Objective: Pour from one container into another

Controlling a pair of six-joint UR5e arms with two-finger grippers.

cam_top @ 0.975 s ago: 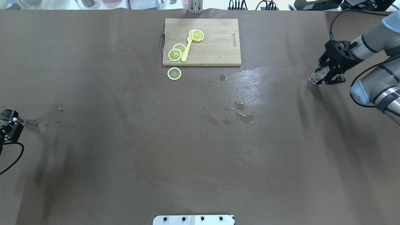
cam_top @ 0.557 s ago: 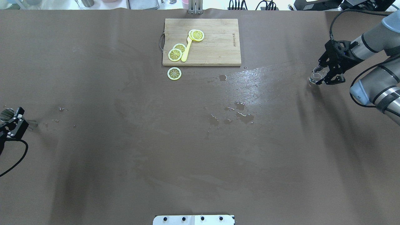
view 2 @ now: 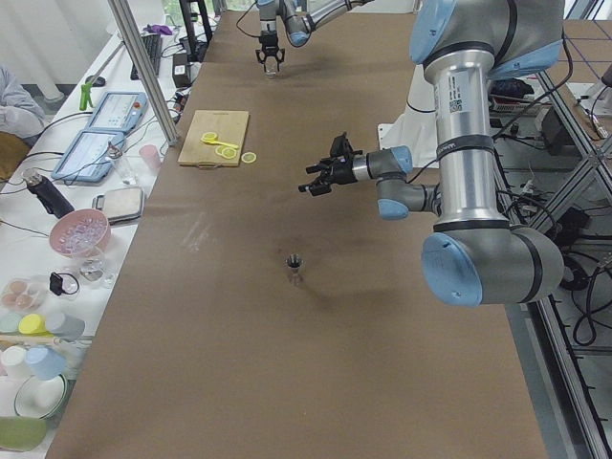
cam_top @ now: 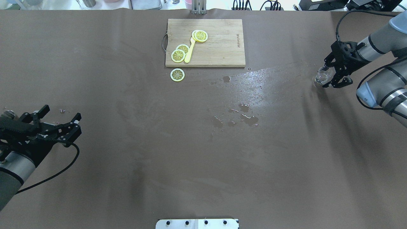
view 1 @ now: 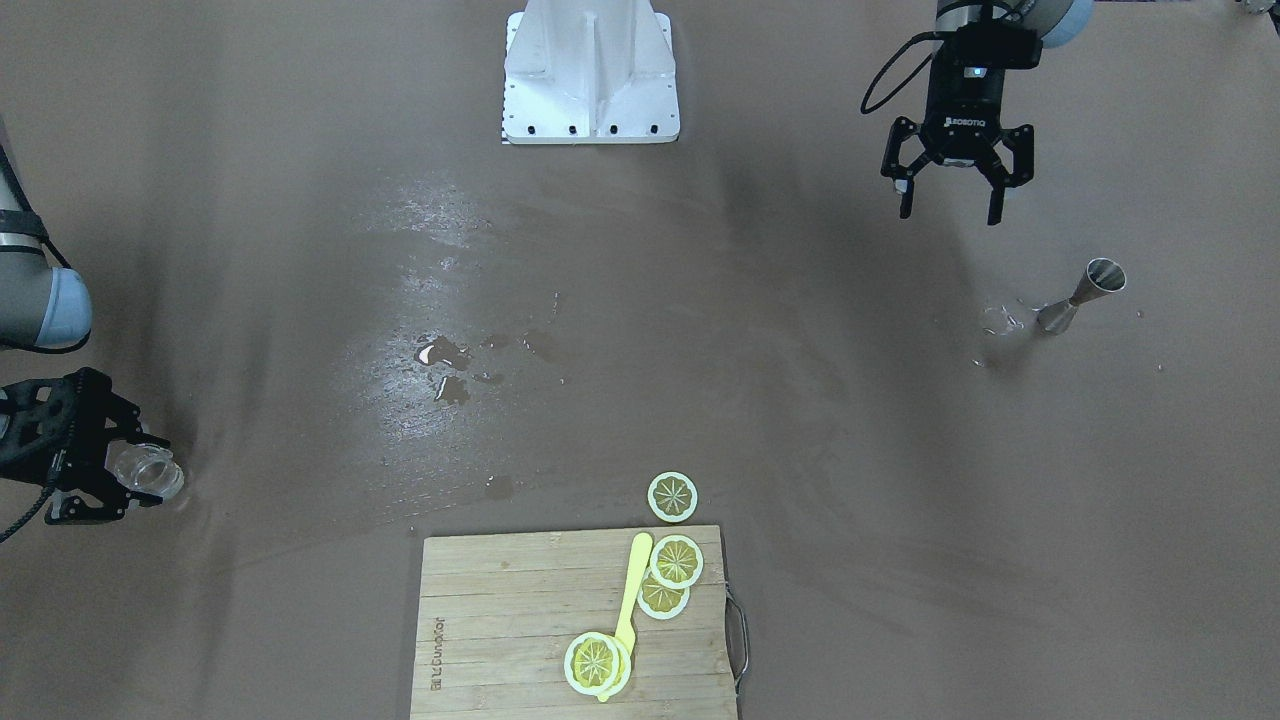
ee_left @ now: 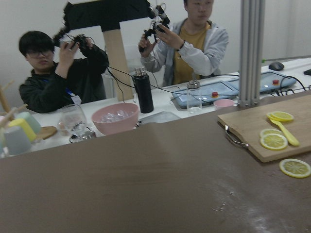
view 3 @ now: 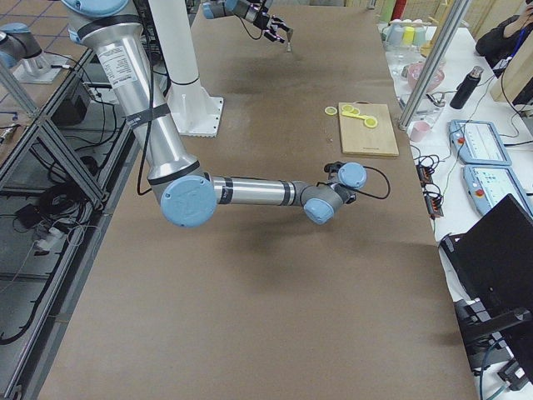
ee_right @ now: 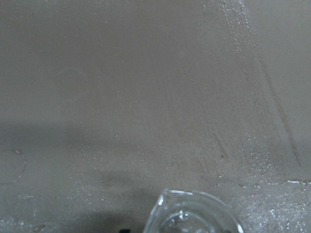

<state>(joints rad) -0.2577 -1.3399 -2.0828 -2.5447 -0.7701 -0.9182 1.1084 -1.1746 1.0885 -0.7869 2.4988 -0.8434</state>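
Observation:
A silver jigger [view 1: 1083, 293] stands upright on the brown table, free of any gripper; it also shows in the left side view [view 2: 295, 267] and at the overhead's left edge [cam_top: 7, 113]. My left gripper [view 1: 950, 212] hangs open and empty above the table, off toward the robot base from the jigger [cam_top: 62, 113]. At the other end of the table my right gripper [cam_top: 329, 74] is opening around a small clear glass [cam_top: 323, 75], its fingers on either side of it [view 1: 135, 474]. The glass rim [ee_right: 194, 213] fills the bottom of the right wrist view.
A wooden cutting board [cam_top: 222, 47] at the far middle carries lemon slices [cam_top: 178, 55] and a yellow utensil [cam_top: 190, 51]; one slice [cam_top: 177, 75] lies on the table beside it. Puddles [cam_top: 244, 116] wet the table's middle. The robot base plate [view 1: 590, 75] sits at the near edge.
My left gripper has swung up and inward over the table; the jigger now stands alone. The right gripper and glass have barely shifted.

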